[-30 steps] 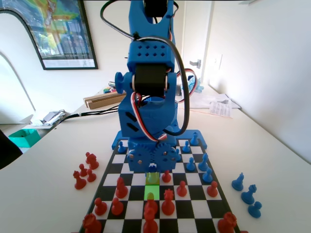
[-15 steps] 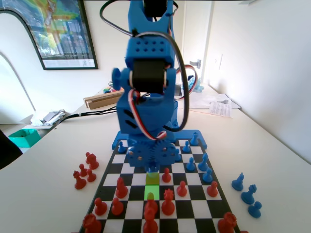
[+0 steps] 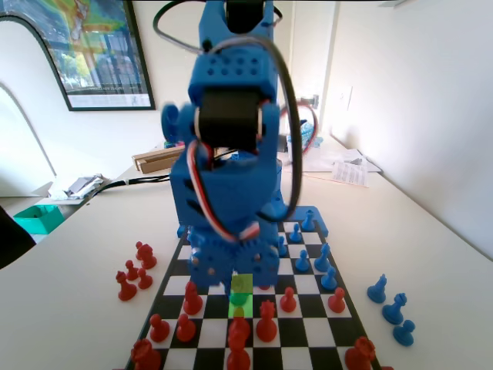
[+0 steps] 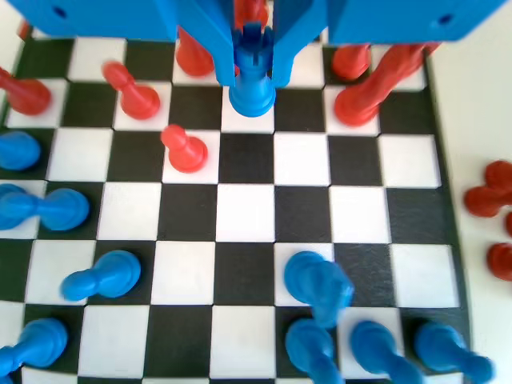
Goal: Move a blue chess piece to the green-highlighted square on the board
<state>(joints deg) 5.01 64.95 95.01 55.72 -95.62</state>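
My gripper (image 4: 252, 74) is shut on a blue chess piece (image 4: 252, 88) with a notched top and a flared base, taller than a pawn. Its base is over a white square of the board (image 4: 248, 212), and I cannot tell if it touches. In the fixed view the gripper (image 3: 233, 270) hangs low over the board (image 3: 308, 307), just behind the green-highlighted square (image 3: 241, 307). A green-tinted rounded shape pokes out beneath it. A yellower tinted square (image 3: 243, 283) lies right behind, partly covered by the arm.
Red pawns (image 4: 184, 148) (image 4: 132, 90) and a tall red piece (image 4: 374, 84) crowd the held piece. Blue pawns (image 4: 104, 276) and taller blue pieces (image 4: 316, 284) stand in the far rows. Captured red pieces (image 3: 135, 270) lie off the board at left and blue ones (image 3: 393, 308) at right.
The arm has swung forward and slightly up toward the fixed camera. The gripper has moved from behind the tinted squares to over the border between them.
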